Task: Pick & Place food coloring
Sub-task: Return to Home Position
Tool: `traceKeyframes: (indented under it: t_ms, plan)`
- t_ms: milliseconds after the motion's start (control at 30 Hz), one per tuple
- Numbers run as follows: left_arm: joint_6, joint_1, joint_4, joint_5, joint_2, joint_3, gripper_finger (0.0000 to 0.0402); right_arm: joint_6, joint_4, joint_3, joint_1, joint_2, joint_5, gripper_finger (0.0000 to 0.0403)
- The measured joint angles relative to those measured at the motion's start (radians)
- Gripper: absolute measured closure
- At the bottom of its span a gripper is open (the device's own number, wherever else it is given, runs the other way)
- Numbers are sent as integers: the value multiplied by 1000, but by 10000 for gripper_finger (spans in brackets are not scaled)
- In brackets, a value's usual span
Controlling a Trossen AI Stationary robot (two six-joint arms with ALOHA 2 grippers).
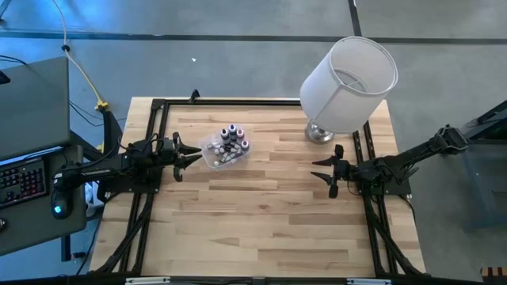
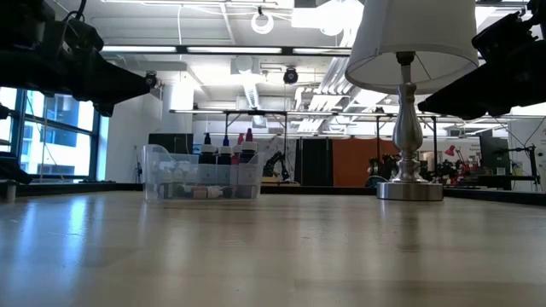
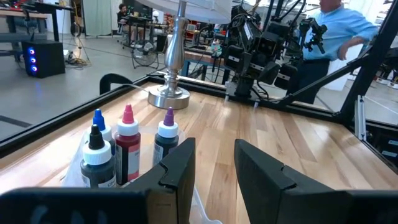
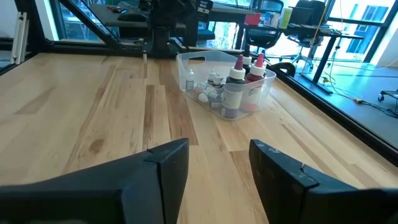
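Observation:
The food coloring bottles [image 1: 230, 141] stand upright in a clear plastic tub [image 1: 215, 153] toward the table's far left, with small whitish pieces around their feet. Their pink, purple, blue and dark tops show in the left wrist view [image 3: 127, 144] and, farther off, in the right wrist view [image 4: 239, 76]; the low view shows them as dark shapes [image 2: 226, 153]. My left gripper [image 1: 192, 154] is open, hovering just left of the tub. My right gripper [image 1: 321, 169] is open, waiting at the table's right side.
A lamp with a big white shade [image 1: 348, 83] and a silver base [image 1: 320, 133] stands at the far right of the table. A black frame [image 1: 238, 101] runs along the table edges. A person in a blue shirt [image 3: 339, 31] is beyond the table.

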Motion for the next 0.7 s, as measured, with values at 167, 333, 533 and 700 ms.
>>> traceKeyframes:
  t_ms: [167, 333, 533, 700]
  plan:
    - [0, 0, 0, 0, 0, 0, 291, 0, 0, 0, 0, 0, 0, 243]
    - [0, 0, 0, 0, 0, 0, 291, 0, 0, 0, 0, 0, 0, 246]
    - [0, 0, 0, 0, 0, 0, 291, 0, 0, 0, 0, 0, 0, 241]
    - [0, 0, 0, 0, 0, 0, 291, 0, 0, 0, 0, 0, 0, 242]
